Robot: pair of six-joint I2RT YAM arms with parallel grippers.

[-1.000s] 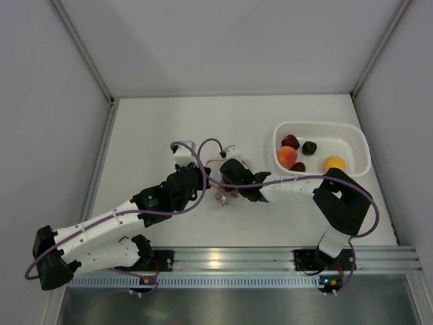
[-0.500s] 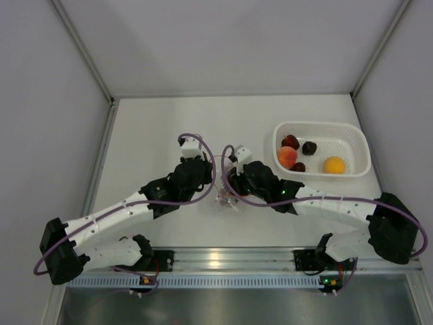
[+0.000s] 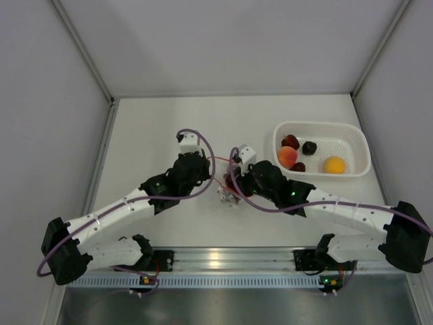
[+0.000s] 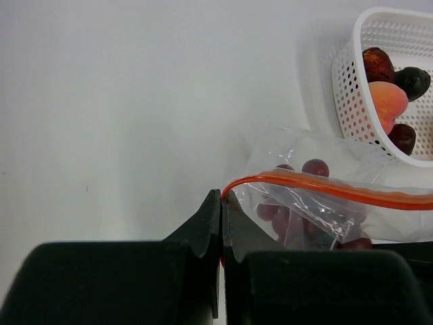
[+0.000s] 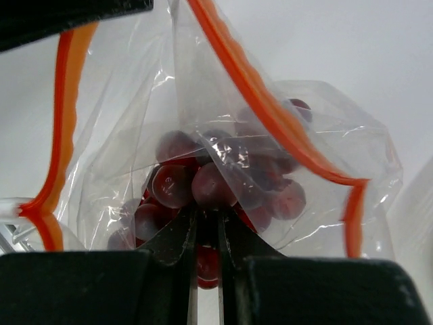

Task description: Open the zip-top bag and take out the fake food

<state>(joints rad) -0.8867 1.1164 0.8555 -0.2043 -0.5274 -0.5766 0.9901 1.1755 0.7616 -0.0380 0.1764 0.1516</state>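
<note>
The clear zip-top bag point(image 3: 226, 195) hangs between both grippers at the table's middle. In the left wrist view my left gripper point(image 4: 222, 200) is shut on the end of the bag's red-orange zip strip point(image 4: 325, 188). The bag's mouth is spread open, with its two strip halves apart point(image 5: 270, 115). A dark purple-red grape bunch point(image 5: 176, 183) sits inside the bag. My right gripper point(image 5: 207, 227) is closed on the bunch, with one grape between its fingers. From above, the left gripper point(image 3: 211, 177) and right gripper point(image 3: 234, 184) nearly meet over the bag.
A white perforated basket point(image 3: 352, 135) stands at the right, and also shows in the left wrist view point(image 4: 345, 95). It holds an orange-red peach point(image 3: 287, 157), an orange-yellow round fruit point(image 3: 334, 164) and small dark pieces point(image 3: 309, 147). Grey walls enclose the table.
The right arm has stretched out, its elbow swinging far right, and its gripper has gone into the bag. The left gripper has shifted slightly away from the base, pulling the bag's mouth open.
</note>
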